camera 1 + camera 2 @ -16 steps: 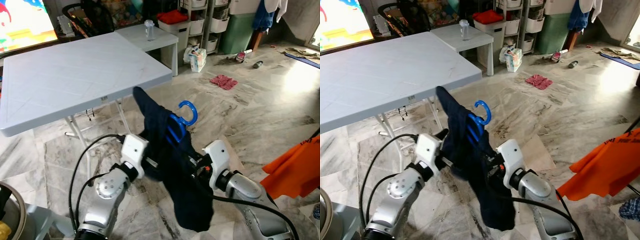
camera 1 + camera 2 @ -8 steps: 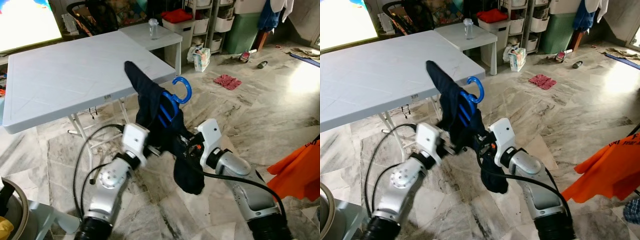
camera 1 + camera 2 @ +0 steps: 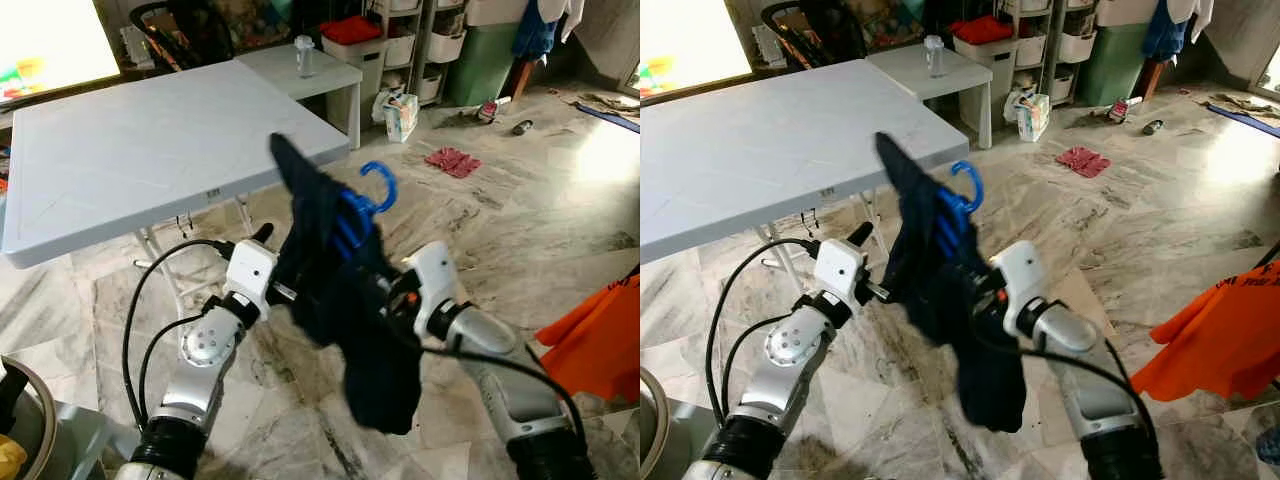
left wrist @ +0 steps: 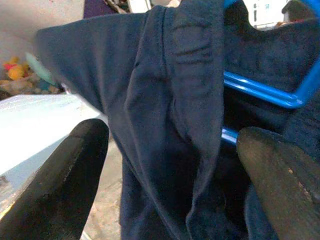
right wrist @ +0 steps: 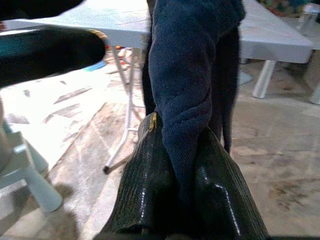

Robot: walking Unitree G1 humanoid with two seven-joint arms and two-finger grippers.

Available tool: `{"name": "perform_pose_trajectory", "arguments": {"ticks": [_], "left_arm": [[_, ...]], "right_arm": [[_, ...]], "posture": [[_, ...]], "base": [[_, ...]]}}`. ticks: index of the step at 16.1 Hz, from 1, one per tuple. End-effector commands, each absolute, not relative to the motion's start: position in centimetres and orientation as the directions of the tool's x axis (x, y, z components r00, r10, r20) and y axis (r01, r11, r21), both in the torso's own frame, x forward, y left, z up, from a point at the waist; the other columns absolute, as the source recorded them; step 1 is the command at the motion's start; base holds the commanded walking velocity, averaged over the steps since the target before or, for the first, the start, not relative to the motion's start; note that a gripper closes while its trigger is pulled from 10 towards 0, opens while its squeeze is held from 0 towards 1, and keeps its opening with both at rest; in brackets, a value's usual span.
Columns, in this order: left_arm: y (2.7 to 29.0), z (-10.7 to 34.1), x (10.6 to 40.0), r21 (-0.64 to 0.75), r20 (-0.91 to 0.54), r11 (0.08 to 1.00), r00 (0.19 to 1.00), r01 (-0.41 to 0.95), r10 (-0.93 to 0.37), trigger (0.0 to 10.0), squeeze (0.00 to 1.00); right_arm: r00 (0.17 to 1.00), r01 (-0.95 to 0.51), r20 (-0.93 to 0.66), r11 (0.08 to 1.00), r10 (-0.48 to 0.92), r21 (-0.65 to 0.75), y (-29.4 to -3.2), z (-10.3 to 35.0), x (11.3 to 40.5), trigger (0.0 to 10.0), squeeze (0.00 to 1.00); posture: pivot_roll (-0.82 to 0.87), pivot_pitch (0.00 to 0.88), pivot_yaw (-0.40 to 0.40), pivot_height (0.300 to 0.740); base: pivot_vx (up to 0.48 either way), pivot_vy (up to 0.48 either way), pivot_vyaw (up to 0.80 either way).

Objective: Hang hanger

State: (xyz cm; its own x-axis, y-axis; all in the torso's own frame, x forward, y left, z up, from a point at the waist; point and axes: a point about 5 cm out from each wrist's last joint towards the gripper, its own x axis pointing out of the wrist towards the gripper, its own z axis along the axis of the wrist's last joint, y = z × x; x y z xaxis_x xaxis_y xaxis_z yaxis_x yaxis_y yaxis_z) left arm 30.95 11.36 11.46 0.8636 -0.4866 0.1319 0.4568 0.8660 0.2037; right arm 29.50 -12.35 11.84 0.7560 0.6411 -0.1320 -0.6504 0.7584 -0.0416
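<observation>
The right tool held a dark navy garment (image 3: 345, 320) draped over a blue hanger (image 3: 358, 205) in mid-air, above the marble floor (image 3: 480, 220) and just in front of the white folding desk (image 3: 140, 150). The hanger's hook pointed up and to the right, with the cloth bunched over its shoulders and hanging down in a long fold. The right tool (image 5: 175, 190) had its two black fingers pressed together on a fold of the navy cloth, pinching it. The left tool (image 4: 165, 150) stood spread, one finger (image 4: 65, 175) on either side of the garment and the blue hanger bars, not visibly closed on them. A smaller white desk (image 3: 300, 75) beyond carried a clear bottle (image 3: 304, 55). An orange garment (image 3: 600, 335) hung at the right edge, and a pink cloth (image 3: 452, 161) lay on the floor farther off.
</observation>
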Motion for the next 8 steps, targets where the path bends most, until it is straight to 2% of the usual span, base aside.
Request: {"name": "perform_pose_trajectory", "arguments": {"ticks": [1, 2, 3, 4, 5, 6, 7, 8], "left_arm": [[11.7, 11.3, 31.3, 0.226, 0.122, 0.869, 0.872, 0.440, -0.474, 10.0, 1.00], [11.7, 11.2, 31.4, 0.231, 0.117, 0.871, 0.877, 0.433, -0.467, 10.0, 0.87], [11.7, 11.1, 31.4, 0.229, 0.118, 0.875, 0.880, 0.426, -0.460, 10.0, 0.16], [11.7, 11.1, 31.5, 0.228, 0.121, 0.878, 0.882, 0.421, -0.455, 10.0, 0.16], [11.3, 10.8, 31.5, 0.227, 0.120, 0.871, 0.875, 0.436, -0.469, 10.0, 0.00], [11.2, 10.7, 31.5, 0.225, 0.120, 0.870, 0.873, 0.439, -0.472, 10.0, 0.00], [11.1, 10.7, 31.6, 0.224, 0.127, 0.873, 0.876, 0.432, -0.466, 7.8, 0.00], [11.2, 10.8, 31.8, 0.227, 0.127, 0.875, 0.877, 0.429, -0.463, 4.6, 0.00]], "right_arm": [[0.735, -0.678, -0.061, 0.733, 0.676, -0.055, -11.9, 13.5, 29.4, 10.0, 0.00], [0.728, -0.686, -0.058, 0.726, 0.683, -0.050, -11.9, 13.7, 29.2, 10.0, 0.00], [0.718, -0.696, -0.058, 0.716, 0.694, -0.048, -11.9, 13.8, 29.0, 10.0, 0.00], [0.711, -0.703, -0.059, 0.709, 0.701, -0.047, -11.9, 13.8, 28.9, 10.0, 0.00], [0.705, -0.709, -0.051, 0.705, 0.708, -0.022, -12.2, 14.2, 28.5, 10.0, 0.00], [0.693, -0.720, -0.052, 0.694, 0.719, -0.015, -12.2, 14.4, 28.2, 10.0, 0.00], [0.676, -0.737, -0.057, 0.676, 0.735, -0.021, -12.2, 14.6, 27.9, 10.0, 0.00], [0.659, -0.751, -0.047, 0.660, 0.751, 0.013, -12.2, 15.0, 27.5, 10.0, 0.00]], "posture": [[-0.04, 0.000, 0.012, 0.740], [-0.04, 0.000, 0.012, 0.740], [-0.05, 0.000, 0.014, 0.740], [-0.05, 0.000, 0.013, 0.740], [-0.05, 0.000, 0.015, 0.740], [-0.05, 0.000, 0.017, 0.740], [-0.05, 0.000, 0.017, 0.740], [-0.05, 0.000, 0.018, 0.740]], "base": [[0.000, 0.000, 0.00], [0.000, 0.000, 0.00], [0.000, 0.000, 0.00], [0.000, 0.000, 0.00], [0.000, 0.000, 0.00], [0.000, 0.000, 0.00], [0.000, 0.000, 0.00], [0.000, 0.000, 0.00]]}}
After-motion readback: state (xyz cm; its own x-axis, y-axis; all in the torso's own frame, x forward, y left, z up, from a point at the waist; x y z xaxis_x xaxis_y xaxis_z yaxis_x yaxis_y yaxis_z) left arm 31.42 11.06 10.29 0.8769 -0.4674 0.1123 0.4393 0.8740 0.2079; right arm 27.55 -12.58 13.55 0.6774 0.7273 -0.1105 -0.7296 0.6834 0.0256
